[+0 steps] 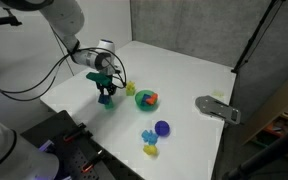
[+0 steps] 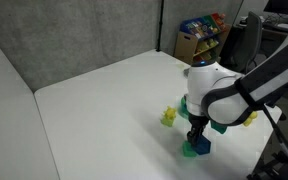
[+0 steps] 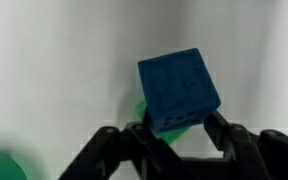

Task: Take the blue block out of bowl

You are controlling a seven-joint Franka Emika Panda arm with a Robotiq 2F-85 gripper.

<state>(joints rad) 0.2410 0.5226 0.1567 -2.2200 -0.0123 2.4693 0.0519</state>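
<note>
My gripper (image 3: 180,128) is shut on the blue block (image 3: 179,88), a dark teal-blue cube held tilted between the fingertips above the white table. In both exterior views the gripper (image 1: 106,94) (image 2: 196,138) hangs low over the table with the block (image 1: 107,99) (image 2: 201,144) in it. A small green piece (image 3: 138,109) (image 2: 189,151) lies on the table right under the block. The green bowl (image 1: 147,103) stands apart from the gripper and holds a red-orange item. In the exterior view from the other side the arm hides the bowl.
A small yellow toy (image 1: 130,89) sits between gripper and bowl. A dark blue-purple round object (image 1: 162,128) and a yellow toy with a light blue piece (image 1: 149,141) (image 2: 169,117) lie nearer the table edge. A grey flat object (image 1: 217,108) sits at the table's edge.
</note>
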